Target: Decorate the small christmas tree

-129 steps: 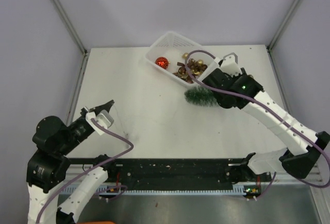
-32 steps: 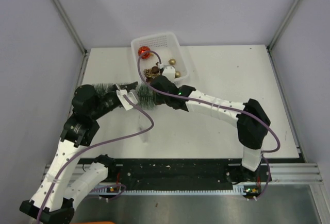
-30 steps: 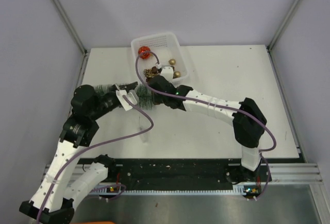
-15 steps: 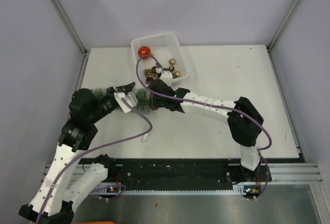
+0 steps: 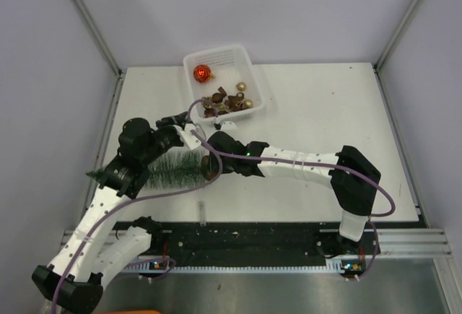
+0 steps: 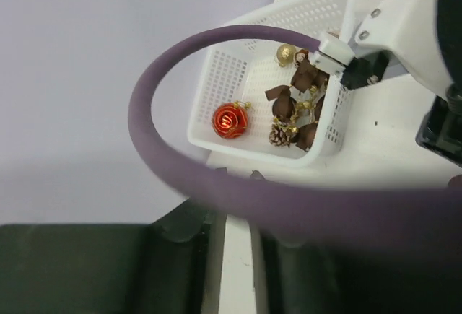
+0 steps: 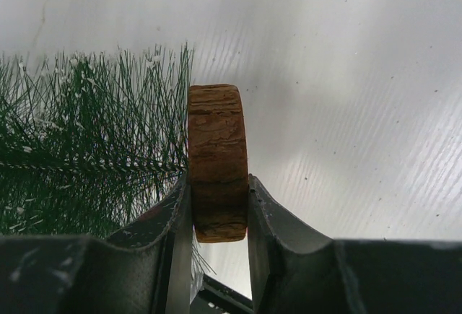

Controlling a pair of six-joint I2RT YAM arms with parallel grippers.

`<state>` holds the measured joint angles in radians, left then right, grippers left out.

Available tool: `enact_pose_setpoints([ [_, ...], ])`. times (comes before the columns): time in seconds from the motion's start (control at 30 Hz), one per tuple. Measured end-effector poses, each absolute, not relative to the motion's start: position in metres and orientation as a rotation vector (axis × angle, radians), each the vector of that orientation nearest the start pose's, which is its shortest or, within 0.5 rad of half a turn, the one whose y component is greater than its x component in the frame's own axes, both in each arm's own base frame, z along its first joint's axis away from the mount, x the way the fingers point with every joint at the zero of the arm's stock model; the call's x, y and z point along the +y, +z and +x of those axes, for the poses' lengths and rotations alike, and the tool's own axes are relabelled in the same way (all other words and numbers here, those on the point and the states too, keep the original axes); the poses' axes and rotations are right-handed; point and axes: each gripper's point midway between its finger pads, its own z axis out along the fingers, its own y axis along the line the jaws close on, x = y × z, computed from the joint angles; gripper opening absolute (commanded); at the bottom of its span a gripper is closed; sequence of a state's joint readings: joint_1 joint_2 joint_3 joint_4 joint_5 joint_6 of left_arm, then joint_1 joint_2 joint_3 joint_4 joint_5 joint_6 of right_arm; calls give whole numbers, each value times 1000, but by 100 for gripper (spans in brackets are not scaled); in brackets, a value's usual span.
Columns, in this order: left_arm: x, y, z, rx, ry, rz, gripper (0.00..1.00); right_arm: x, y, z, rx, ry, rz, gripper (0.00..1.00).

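Seen from above, the main risk in my judgement is the small christmas tree (image 5: 162, 171) twisting out of its hold. The right gripper (image 5: 211, 164) has it by one end only, so the whole length of bristles acts as a lever. A quick swing upright could wrench it loose or topple it on release. The tree lies on its side over the desk (image 5: 317, 112), base in that gripper and tip out toward 9 o'clock; whether the bristles rest on the desk I cannot tell. The left gripper (image 5: 182, 120) sits near, at about 11 o'clock of the base and apart from the tree. The left arm crosses over the tree near its tip, so a careless move could knock the two together. The basket (image 5: 249, 58) of ornaments is close by at 12 o'clock. The left wrist view shows no tree, only the basket of ornaments, part of the right arm and a purple cable (image 6: 144, 105) looping across, which might snag. Its fingers are dark blurs at 6 o'clock, and they are slightly parted. In the right wrist view the wooden disc base (image 7: 216, 141) is pinched across its flat faces between the fingers (image 7: 177, 220). Only its lower part is caught, with bristles spreading toward 9 o'clock, and so shallow a bite could let it roll free.
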<state>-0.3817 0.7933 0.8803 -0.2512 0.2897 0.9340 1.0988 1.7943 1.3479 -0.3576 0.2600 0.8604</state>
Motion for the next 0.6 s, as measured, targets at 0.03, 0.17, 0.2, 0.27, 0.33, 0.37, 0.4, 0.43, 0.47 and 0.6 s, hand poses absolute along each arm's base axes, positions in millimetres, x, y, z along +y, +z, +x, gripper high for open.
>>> enact_pose_setpoints([
  [0.03, -134, 314, 290, 1232, 169, 1227, 50, 422, 117, 227, 2438, 637, -173, 0],
  [0.17, -132, 305, 297, 1261, 194, 1239, 99, 420, 111, 222, 2462, 640, -178, 0],
  [0.2, -132, 303, 297, 1267, 195, 1238, 99, 419, 110, 224, 2467, 641, -165, 0],
  [0.27, -133, 303, 297, 1272, 195, 1236, 99, 414, 106, 229, 2481, 645, -131, 0],
  [0.33, -132, 303, 297, 1276, 202, 1232, 99, 405, 98, 235, 2505, 654, -76, 0],
  [0.37, -131, 303, 297, 1279, 208, 1228, 99, 398, 93, 239, 2520, 658, -45, 0],
  [0.4, -130, 304, 297, 1280, 211, 1223, 99, 389, 87, 243, 2535, 650, -8, 0],
  [0.43, -129, 305, 297, 1282, 213, 1217, 99, 378, 82, 248, 2549, 639, 32, 0],
  [0.47, -128, 307, 296, 1286, 213, 1207, 99, 370, 78, 251, 2558, 627, 62, 0],
  [0.6, -126, 330, 282, 1261, 180, 1152, 99, 340, 74, 270, 2567, 612, 196, 0],
])
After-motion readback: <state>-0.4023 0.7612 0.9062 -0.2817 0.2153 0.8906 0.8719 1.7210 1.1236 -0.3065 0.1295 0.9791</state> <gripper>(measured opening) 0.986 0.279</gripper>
